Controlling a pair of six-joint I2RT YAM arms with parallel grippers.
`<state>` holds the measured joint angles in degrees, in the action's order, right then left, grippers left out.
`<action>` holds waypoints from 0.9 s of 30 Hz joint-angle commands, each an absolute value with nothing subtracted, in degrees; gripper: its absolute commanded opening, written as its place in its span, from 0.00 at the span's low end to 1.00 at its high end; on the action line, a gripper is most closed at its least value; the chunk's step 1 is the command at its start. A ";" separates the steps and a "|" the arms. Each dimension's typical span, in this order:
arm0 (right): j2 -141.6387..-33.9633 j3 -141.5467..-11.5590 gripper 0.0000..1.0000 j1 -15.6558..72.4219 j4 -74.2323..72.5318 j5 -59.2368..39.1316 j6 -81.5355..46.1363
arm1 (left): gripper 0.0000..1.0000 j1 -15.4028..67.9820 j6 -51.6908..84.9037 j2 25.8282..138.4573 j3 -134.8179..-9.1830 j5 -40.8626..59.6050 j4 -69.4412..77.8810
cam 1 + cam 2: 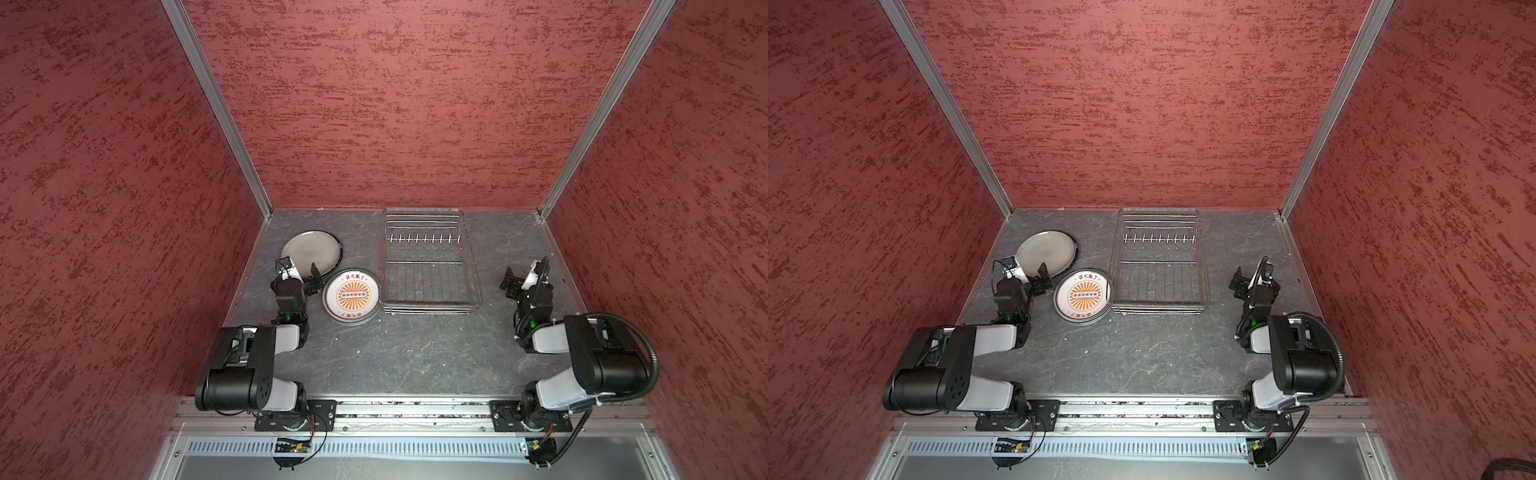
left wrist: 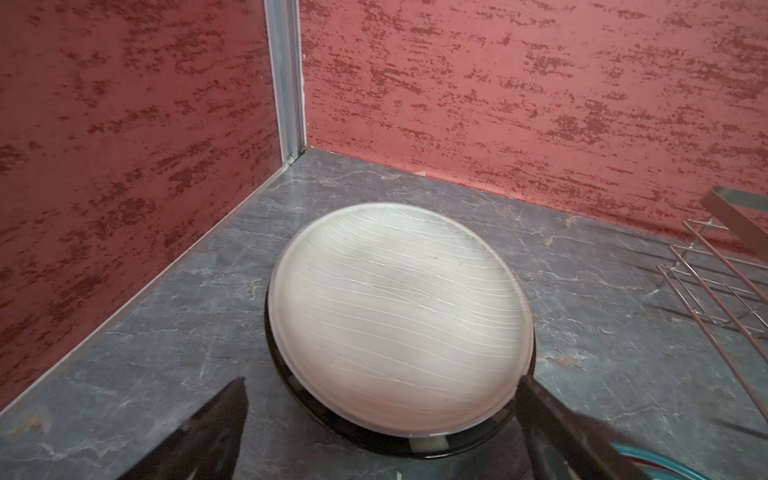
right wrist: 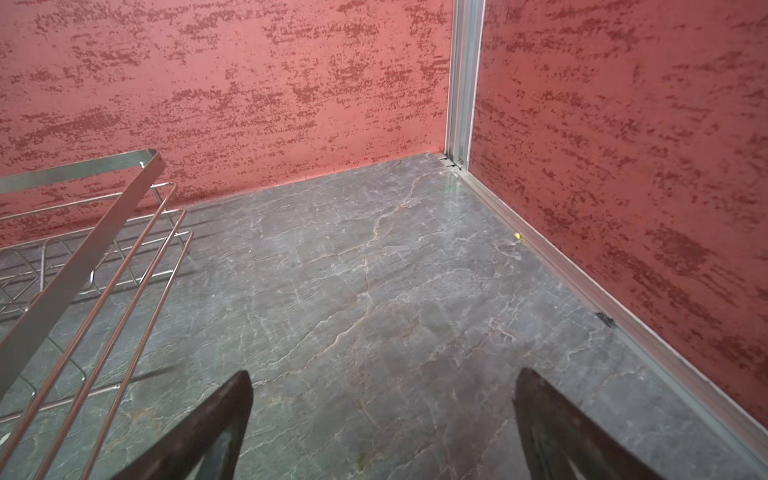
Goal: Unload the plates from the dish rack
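The dish rack (image 1: 428, 286) (image 1: 1160, 286) stands at the back middle of the table, and no plate shows in it. Left of it lie the plates: a grey plate (image 1: 311, 249) (image 1: 1045, 251) (image 2: 399, 316) resting on a dark-rimmed one (image 2: 365, 440), and a white plate with an orange sunburst (image 1: 352, 296) (image 1: 1083, 296) topping a small stack. My left gripper (image 1: 300, 268) (image 1: 1025, 268) (image 2: 382, 379) hangs open just over the grey plate's near edge, holding nothing. My right gripper (image 1: 523, 272) (image 1: 1251, 272) (image 3: 384, 374) is open over bare table right of the rack (image 3: 83, 257).
Red walls close in the table on three sides, with metal corner posts (image 1: 266, 212) (image 1: 540, 216). The rack's corner (image 2: 723, 291) is near the white plate. Bare grey tabletop (image 1: 415, 353) stretches in front of the plates and the rack.
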<state>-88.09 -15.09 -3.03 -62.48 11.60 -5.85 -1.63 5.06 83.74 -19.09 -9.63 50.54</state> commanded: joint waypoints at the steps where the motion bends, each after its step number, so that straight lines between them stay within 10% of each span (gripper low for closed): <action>1: -87.99 -15.24 0.99 -2.72 -66.93 11.78 -4.28 | 0.99 -1.12 1.51 88.80 -19.68 -6.53 56.61; 27: -88.25 -15.48 0.99 -2.60 -66.91 11.69 -4.10 | 0.99 -0.53 1.80 87.90 -20.66 -7.91 53.31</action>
